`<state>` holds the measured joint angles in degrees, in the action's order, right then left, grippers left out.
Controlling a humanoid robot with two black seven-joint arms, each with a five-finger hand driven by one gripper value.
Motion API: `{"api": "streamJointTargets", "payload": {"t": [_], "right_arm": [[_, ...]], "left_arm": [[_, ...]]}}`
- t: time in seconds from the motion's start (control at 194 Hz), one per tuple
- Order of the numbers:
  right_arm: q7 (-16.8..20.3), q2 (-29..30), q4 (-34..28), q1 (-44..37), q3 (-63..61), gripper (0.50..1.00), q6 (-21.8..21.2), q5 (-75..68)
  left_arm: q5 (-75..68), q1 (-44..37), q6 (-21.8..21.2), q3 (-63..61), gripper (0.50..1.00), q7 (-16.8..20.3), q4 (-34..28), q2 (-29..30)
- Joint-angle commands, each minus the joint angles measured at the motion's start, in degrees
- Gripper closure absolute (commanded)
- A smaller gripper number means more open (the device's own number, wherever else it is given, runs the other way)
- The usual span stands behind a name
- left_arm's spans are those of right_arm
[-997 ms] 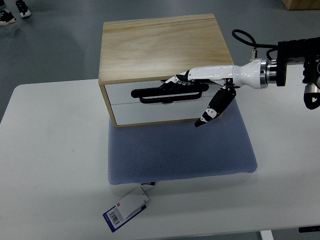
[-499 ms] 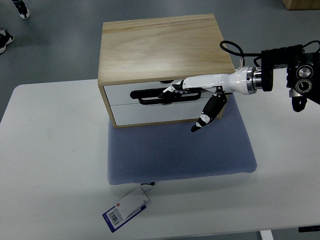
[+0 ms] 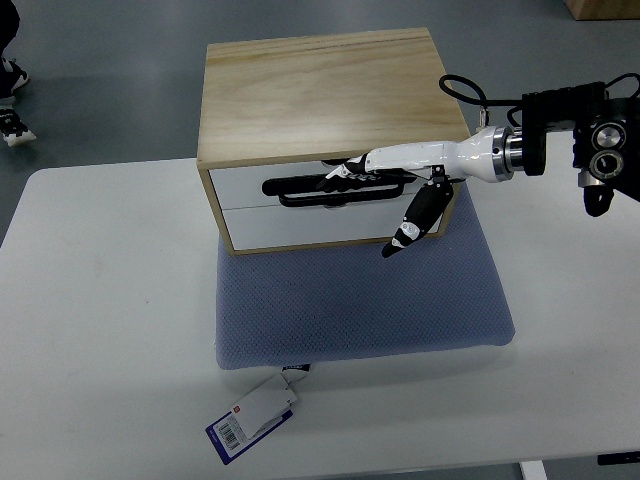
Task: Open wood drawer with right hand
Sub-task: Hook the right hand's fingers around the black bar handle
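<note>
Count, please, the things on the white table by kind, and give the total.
Wood drawer box: 1
Blue-grey mat: 1
Tag with barcode: 1
Total: 3
The right hand at the black handle is not counted.

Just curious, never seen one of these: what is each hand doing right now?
Right hand: fingers hooked on the drawer's black handle, thumb hanging free.
Left hand: not in view.
</note>
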<state>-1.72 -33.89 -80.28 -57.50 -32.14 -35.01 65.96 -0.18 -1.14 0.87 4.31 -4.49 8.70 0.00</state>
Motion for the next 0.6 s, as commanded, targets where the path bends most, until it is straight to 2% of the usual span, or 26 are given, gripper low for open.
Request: {"api": "streamJointTargets", "payload": {"t": [0.0,0.206,0.596], "right_arm": [[0.0,0.1,0.0,-0.2,0.0,0.564,0.0,0.0],[0.0,0.2,0.0,-0.2,0.2,0.564,0.0,0.1],[0.0,2.5,5.1,0.0,1.9,0.564,0.0,0.5]], "left_arm": [[0.0,0.0,0.0,0.0,0.5,0.0,0.0,0.0],[0.0,0.0,0.0,0.0,0.5,0.0,0.0,0.0],[0.0,0.0,0.0,0.0,0.5,0.0,0.0,0.0]]}}
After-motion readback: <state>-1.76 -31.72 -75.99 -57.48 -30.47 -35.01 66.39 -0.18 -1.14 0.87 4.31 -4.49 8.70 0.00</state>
